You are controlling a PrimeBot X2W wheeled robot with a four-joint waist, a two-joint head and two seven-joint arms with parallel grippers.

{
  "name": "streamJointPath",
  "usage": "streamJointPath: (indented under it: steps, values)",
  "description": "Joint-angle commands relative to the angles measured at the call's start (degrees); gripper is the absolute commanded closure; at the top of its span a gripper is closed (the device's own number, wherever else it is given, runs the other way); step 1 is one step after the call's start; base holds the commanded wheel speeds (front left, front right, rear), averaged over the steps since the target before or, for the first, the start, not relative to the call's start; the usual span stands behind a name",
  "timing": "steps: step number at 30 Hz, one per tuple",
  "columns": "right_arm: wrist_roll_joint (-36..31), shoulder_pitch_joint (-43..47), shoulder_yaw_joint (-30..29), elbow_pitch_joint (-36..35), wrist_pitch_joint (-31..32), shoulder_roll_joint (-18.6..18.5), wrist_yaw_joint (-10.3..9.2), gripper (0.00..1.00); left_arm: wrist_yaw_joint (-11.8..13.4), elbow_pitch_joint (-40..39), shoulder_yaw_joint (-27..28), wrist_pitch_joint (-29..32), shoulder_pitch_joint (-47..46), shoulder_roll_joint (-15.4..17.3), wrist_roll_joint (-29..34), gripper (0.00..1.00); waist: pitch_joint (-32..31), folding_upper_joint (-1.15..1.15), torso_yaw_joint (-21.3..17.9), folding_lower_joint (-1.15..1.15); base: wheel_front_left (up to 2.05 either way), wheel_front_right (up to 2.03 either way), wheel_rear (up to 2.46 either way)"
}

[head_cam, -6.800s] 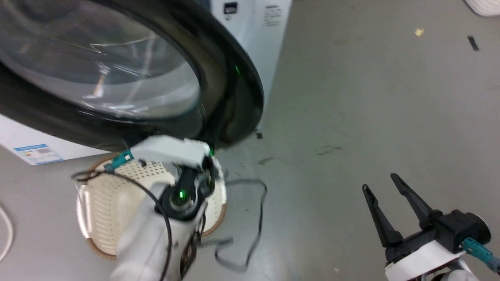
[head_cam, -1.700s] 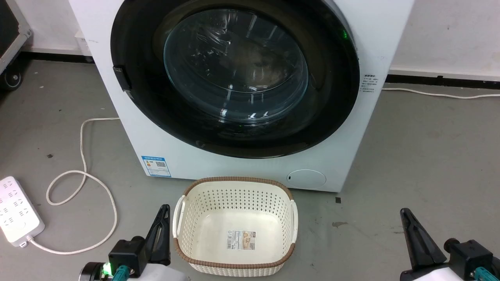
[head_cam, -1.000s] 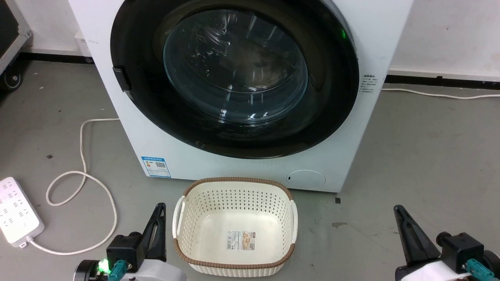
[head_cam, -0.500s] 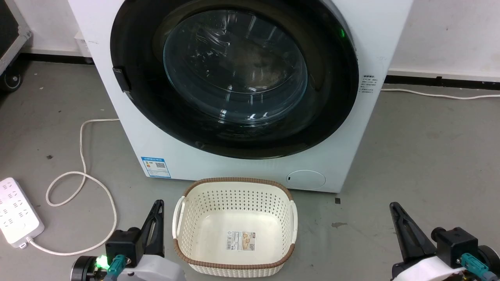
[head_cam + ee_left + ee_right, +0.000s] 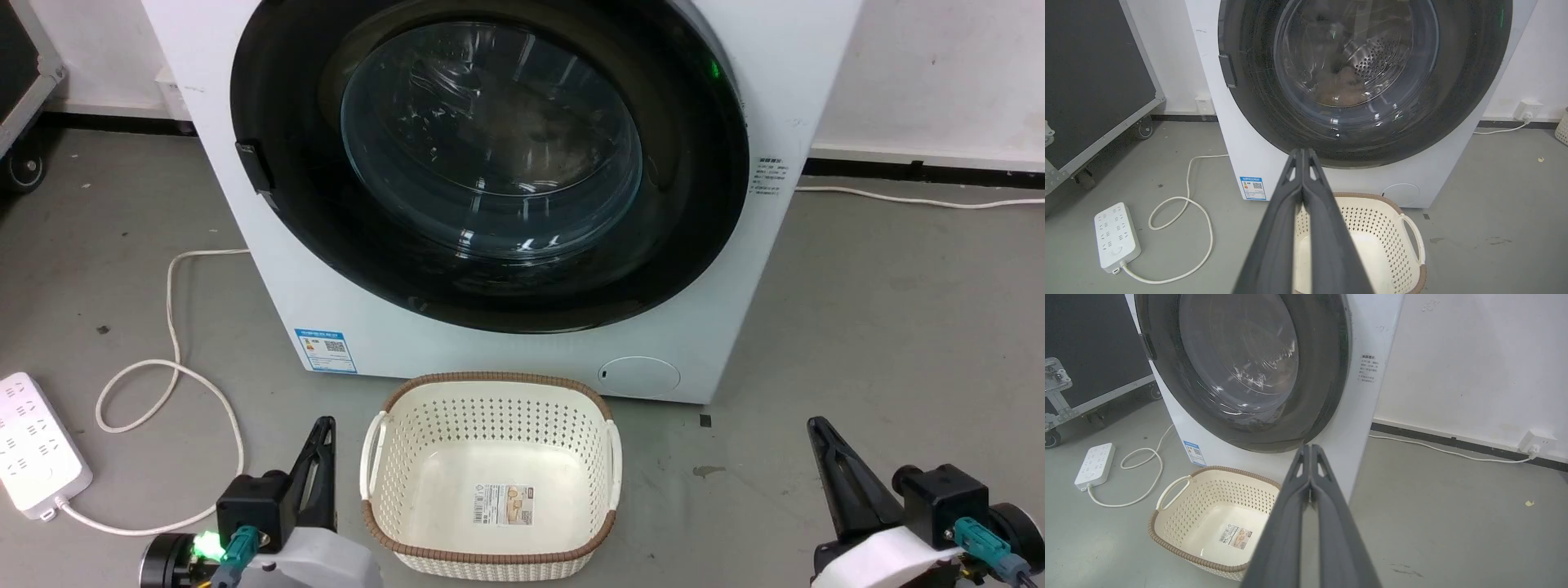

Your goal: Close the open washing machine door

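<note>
The washing machine [image 5: 735, 310] stands white and square ahead of me. Its door [image 5: 490, 294], a glossy black rim around a bulging glass bowl, lies flat against the front, with the steel drum dimly visible through the glass [image 5: 1355, 61]. My left gripper [image 5: 324, 425] is low at the lower left, fingers pressed together and holding nothing. My right gripper [image 5: 816, 426] is low at the lower right, also shut and empty. Both are well short of the machine, tips pointing toward it [image 5: 1302, 152] [image 5: 1310, 447].
A cream perforated basket [image 5: 490, 408] with a brown rim sits on the floor before the machine, between my grippers. A white power strip [image 5: 33, 445] and looped cable [image 5: 171, 367] lie at the left. A black wheeled case [image 5: 1094, 81] stands far left. Bare grey floor lies right.
The door, swung open earlier with my left arm under it, now lies flat against the machine. In the last second both grippers have barely moved.
</note>
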Motion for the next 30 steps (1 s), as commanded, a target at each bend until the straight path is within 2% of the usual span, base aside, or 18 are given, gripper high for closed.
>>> streamJointPath:
  steps: [1,30]
  values:
    - [-0.41,-0.73,0.16,-0.38,0.22,0.33,-0.03,1.0,0.06,-0.25,0.15,0.24,-0.78,0.03,0.43,1.0,0.0,0.0,0.0,0.0,0.0,0.0,0.0]
    - [-1.48,-1.96,1.14,-1.14,3.54,0.6,-0.04,1.0,0.18,-1.42,1.41,3.54,-1.32,0.04,2.1,1.0,-0.13,0.0,-0.07,0.0,0.0,0.0,0.0]
